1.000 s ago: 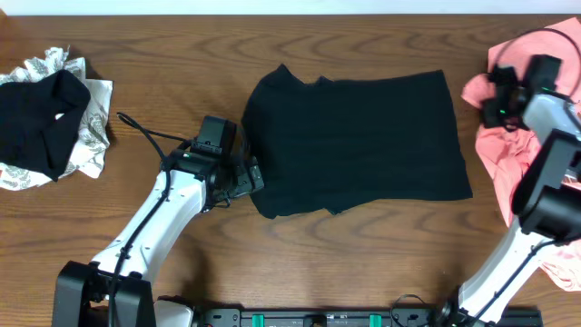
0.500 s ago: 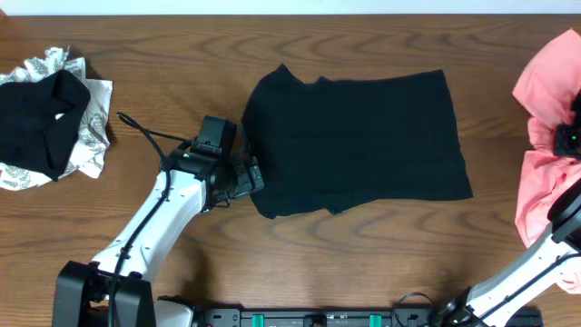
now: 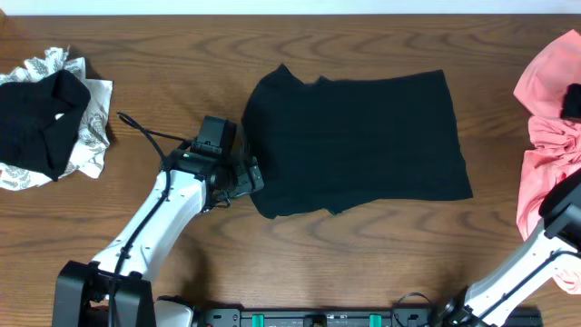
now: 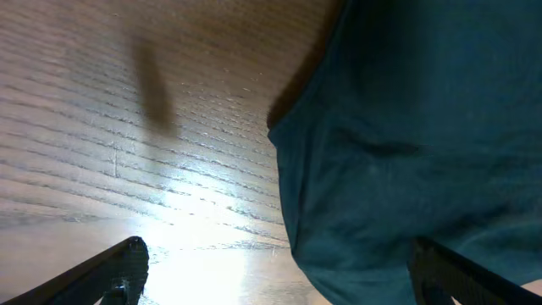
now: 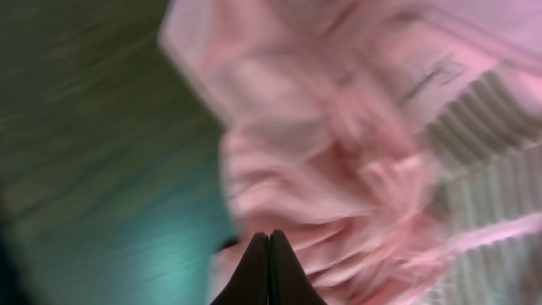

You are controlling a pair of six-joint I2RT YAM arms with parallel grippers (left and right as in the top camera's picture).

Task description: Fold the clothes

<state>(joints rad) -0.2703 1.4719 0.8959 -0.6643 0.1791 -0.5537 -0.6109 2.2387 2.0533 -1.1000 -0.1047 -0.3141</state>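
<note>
Spread flat at the centre of the table [image 3: 272,45]: plain black shirt [image 3: 354,141], slightly rumpled. At its left edge, left gripper [image 4: 275,264] gaping wide. Far right, right gripper [image 5: 268,264] pinched shut on bunched pink tee [image 3: 545,145].

The shirt [image 3: 354,141] is plain black, the tee [image 3: 545,91] salmon-pink, the cloth [image 3: 95,141] white-grey patterned, the counter [image 3: 182,54] brown wood-grain

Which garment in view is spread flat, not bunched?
The plain black short-sleeved shirt at centre, just right of the left gripper. The salmon-pink tee at the right edge and the black garment on white-grey patterned fabric far left are crumpled.
</note>
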